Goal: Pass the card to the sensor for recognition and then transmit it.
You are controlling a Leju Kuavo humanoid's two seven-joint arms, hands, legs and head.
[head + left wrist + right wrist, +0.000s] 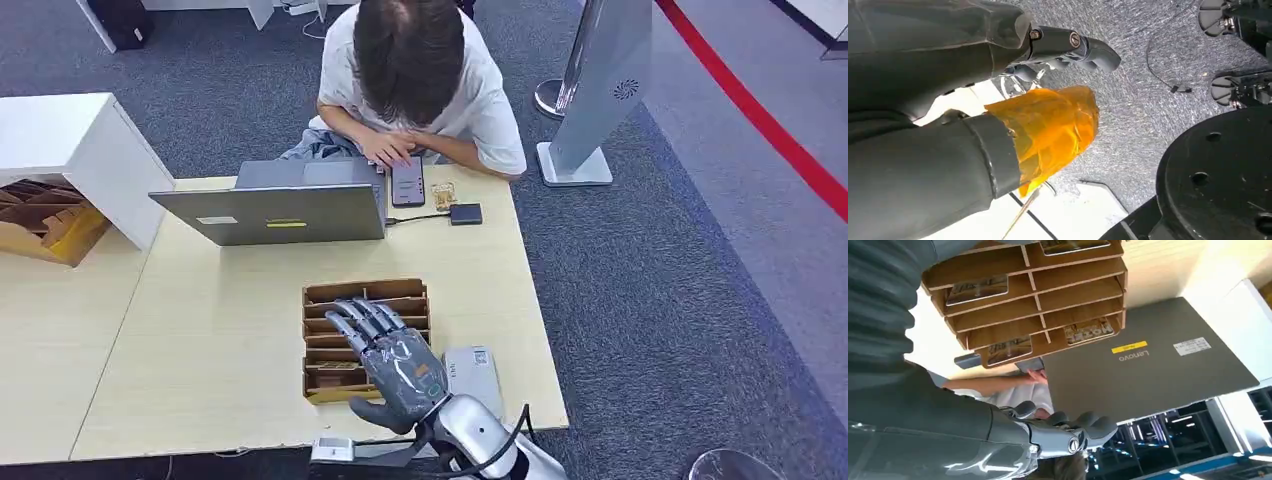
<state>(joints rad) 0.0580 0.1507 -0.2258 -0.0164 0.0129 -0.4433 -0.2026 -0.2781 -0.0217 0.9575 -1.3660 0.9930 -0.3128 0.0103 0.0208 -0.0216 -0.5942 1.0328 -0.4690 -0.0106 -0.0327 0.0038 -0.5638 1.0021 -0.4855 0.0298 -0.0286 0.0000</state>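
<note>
a: biggest first. what's laid out?

b: a pale wooden table (pixel 200 330) with a person (pixel 415 70) seated at the far side behind a grey laptop (pixel 290 205), a phone (pixel 407 182) just beside it. nearer the robot stands a wooden card rack (pixel 365 292) with slotted compartments, and just to its right lies a flat grey sensor (pixel 472 372).

a: and the hands?

b: the right hand (pixel 390 365) hovers over the rack with fingers stretched forward and spread, holding nothing. the left hand (pixel 948 140) hangs low over grey carpet; its thumb is wrapped in orange tape, the fingers look loosely extended, and i see nothing in it.

a: where's the card?

b: the cards (pixel 977 288) sit in the rack's compartments, several slots filled, some bare. one more lies on the table beside the phone.

a: so which step?

b: i'd judge it the very start: reaching in to pick a card, with the sensor pass and the hand-over both not yet done.

a: what does the next move ask for?

b: likely lowering the fingers into one filled slot and pinching a card's edge against the thumb. the slots are narrow and the dividers close, so the fingers need to line up with one compartment rather than straddle two.
</note>
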